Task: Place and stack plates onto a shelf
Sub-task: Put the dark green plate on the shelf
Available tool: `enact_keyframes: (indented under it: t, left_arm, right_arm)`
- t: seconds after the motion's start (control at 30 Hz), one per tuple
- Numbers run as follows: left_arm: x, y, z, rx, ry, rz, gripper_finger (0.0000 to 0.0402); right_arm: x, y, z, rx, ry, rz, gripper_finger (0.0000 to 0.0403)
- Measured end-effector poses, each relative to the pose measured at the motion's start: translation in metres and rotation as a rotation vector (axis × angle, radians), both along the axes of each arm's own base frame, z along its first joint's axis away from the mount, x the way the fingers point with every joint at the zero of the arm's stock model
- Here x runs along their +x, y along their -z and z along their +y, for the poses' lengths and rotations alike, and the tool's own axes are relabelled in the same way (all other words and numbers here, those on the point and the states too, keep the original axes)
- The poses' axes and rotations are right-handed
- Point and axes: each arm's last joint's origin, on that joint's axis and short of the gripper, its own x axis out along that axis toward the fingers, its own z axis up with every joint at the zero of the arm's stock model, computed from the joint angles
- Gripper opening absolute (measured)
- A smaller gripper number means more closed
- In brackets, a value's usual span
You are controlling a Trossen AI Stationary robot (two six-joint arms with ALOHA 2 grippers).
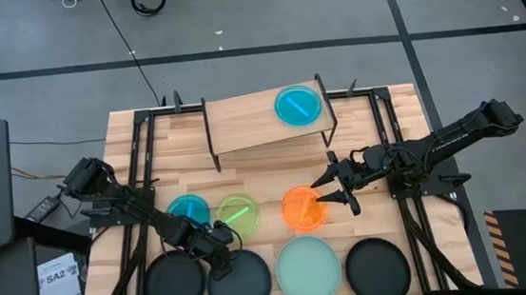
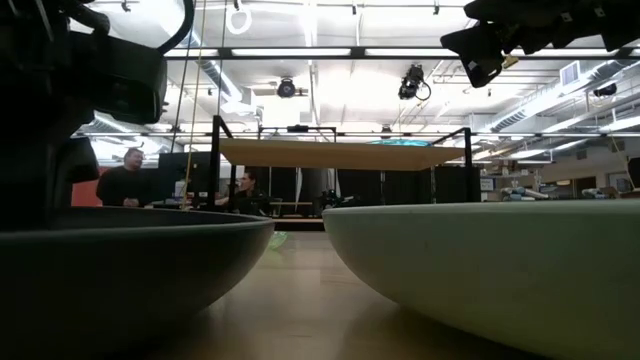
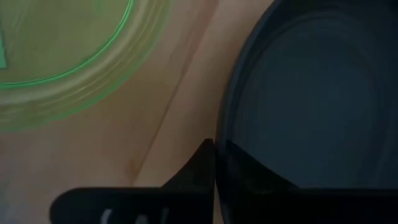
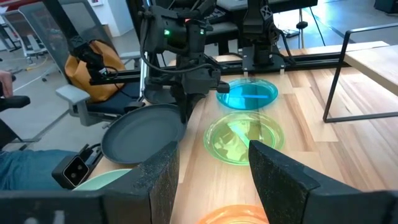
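In the low view two big plates filled the foreground, cut off at the frame edges, and hid most of the counter [image 1: 374, 109]; the shelf's [image 1: 242, 123] pale underside and black legs showed beyond them. The left wrist view was too close to take in more than part of the green plate [image 3: 56, 56] and part of a dark plate [image 3: 311, 93].

From above, eight plates could be counted. One blue plate [image 1: 298, 105] lay on the shelf near its right end. Seven sat on the counter: a blue plate [image 1: 188, 210], the green plate [image 1: 238, 213] and an orange plate [image 1: 303, 208] in a row in front of the shelf, and nearer the front edge three dark plates [image 1: 174, 283] [image 1: 239, 282] [image 1: 378, 267] with one mint plate [image 1: 308, 268] between the second and third.

The left end effector [image 1: 222, 249] clamped the rim of the middle dark plate, one finger [image 3: 186, 186] outside the rim. The right end effector [image 1: 336, 188] hovered high above the orange plate's right edge, its fingers [image 4: 283, 177] spread apart and empty.
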Motion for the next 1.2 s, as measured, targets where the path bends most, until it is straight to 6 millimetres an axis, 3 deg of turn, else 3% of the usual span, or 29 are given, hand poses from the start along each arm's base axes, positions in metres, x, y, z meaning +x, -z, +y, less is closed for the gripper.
enact_keyframes:
  t: [0.3,0.7,0.93,1.2]
  left_arm:
    - [-0.003,-0.013,0.002,-0.026,0.009,-0.028,0.0016]
    - [-0.018,-0.063,0.017,-0.107,-0.004,-0.152,0.0016]
    - [-0.018,-0.097,0.051,-0.167,-0.114,-0.276,0.0016]
    - [-0.014,-0.123,0.113,-0.157,-0.325,-0.408,0.0016]
  right_arm:
    - [0.0,0.0,0.0,0.0,0.0,0.0,0.0199]
    - [0.0,0.0,0.0,0.0,0.001,0.0,0.0199]
    - [0.0,0.0,0.0,0.0,0.001,0.0,0.0199]
    - [0.0,0.0,0.0,0.0,0.001,0.0,0.0199]
